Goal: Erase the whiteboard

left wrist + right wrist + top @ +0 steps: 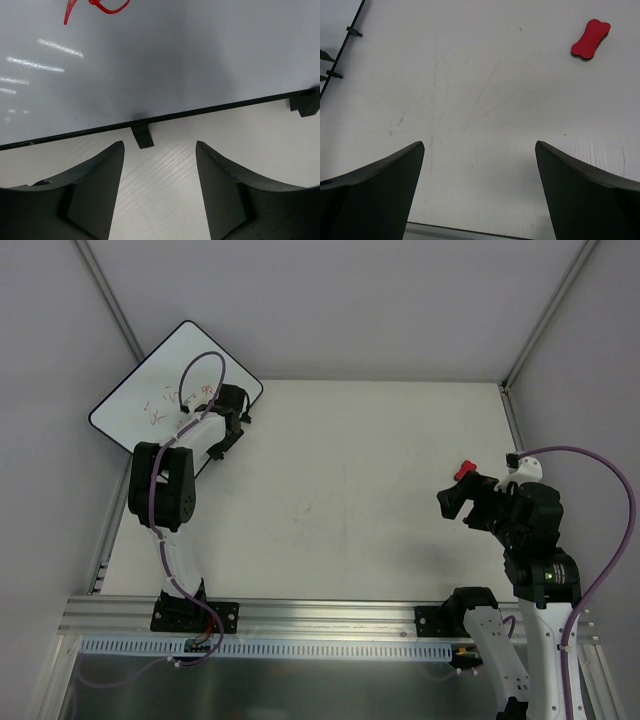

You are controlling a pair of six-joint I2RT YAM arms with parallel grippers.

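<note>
Two grippers, both with fingers spread and nothing between them. The left gripper (159, 146) sits low just off the black-rimmed edge of the whiteboard (175, 60), one small clip (142, 136) straight ahead of the gap. The whiteboard lies askew at the far-left corner of the table (350, 490), with red scribbles (175, 405) on it. The right gripper (480, 145) hovers over bare table, well apart from it. A red bone-shaped block (590, 39) lies ahead.

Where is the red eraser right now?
The eraser lies on the table at the right of the top view, near the right hand, far from the whiteboard.
</note>
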